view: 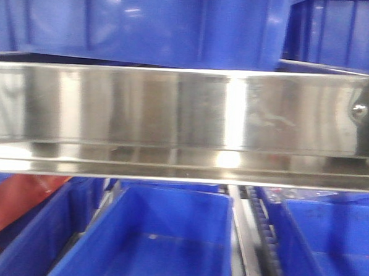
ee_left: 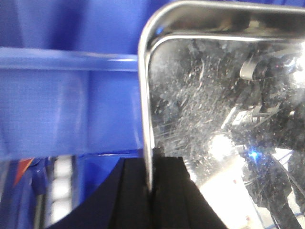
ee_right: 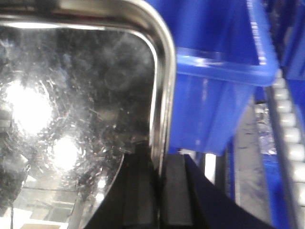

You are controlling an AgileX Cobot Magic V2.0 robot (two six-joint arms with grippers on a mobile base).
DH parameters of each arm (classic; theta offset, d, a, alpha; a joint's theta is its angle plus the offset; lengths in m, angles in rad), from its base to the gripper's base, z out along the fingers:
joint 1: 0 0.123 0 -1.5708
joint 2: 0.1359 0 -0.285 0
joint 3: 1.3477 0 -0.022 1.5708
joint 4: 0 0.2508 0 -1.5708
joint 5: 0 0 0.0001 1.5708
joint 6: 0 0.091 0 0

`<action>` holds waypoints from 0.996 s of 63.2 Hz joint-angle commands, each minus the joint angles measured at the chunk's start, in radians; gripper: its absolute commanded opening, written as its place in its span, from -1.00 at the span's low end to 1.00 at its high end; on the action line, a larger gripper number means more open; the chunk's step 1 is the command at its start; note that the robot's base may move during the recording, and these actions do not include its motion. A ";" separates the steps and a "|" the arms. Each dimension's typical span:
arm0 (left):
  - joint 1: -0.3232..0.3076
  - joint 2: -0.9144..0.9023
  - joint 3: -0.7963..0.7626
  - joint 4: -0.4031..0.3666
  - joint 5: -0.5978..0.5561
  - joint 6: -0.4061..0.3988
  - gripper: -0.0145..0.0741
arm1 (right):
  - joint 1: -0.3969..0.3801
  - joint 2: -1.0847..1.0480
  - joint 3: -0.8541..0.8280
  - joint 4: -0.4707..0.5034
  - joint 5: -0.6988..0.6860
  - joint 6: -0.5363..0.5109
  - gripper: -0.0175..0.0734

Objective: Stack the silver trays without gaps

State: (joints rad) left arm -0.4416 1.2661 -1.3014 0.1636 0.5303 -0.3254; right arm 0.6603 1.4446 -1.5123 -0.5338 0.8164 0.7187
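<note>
A silver tray (ee_left: 214, 119) with a scratched shiny floor and a rounded corner fills the right of the left wrist view. My left gripper (ee_left: 150, 164) is shut on its left rim, one finger on each side of the thin edge. The same tray (ee_right: 71, 95) fills the left of the right wrist view. My right gripper (ee_right: 159, 160) is shut on its right rim in the same way. I can make out only this one tray. Neither gripper shows in the front view.
A long flat steel rail (view: 173, 113) with a round screw (view: 359, 111) spans the front view. Deep blue bins stand above it (view: 147, 25) and below it (view: 167, 236). A blue bin lies beside the tray on the left (ee_left: 71, 95) and on the right (ee_right: 214, 95). Conveyor rollers (ee_right: 290, 143) run at the far right.
</note>
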 commanded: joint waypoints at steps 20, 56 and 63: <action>-0.022 -0.014 -0.011 -0.037 -0.079 0.000 -0.71 | 0.009 -0.003 -0.002 0.007 -0.092 -0.018 -0.79; -0.022 -0.014 -0.011 -0.037 -0.079 0.000 -0.71 | 0.009 -0.003 -0.002 0.007 -0.092 -0.018 -0.79; -0.022 -0.014 -0.011 -0.037 -0.079 0.000 -0.71 | 0.009 -0.003 -0.002 0.007 -0.092 -0.018 -0.79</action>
State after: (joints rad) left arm -0.4416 1.2661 -1.3014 0.1636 0.5283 -0.3254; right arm 0.6603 1.4446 -1.5123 -0.5338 0.8130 0.7187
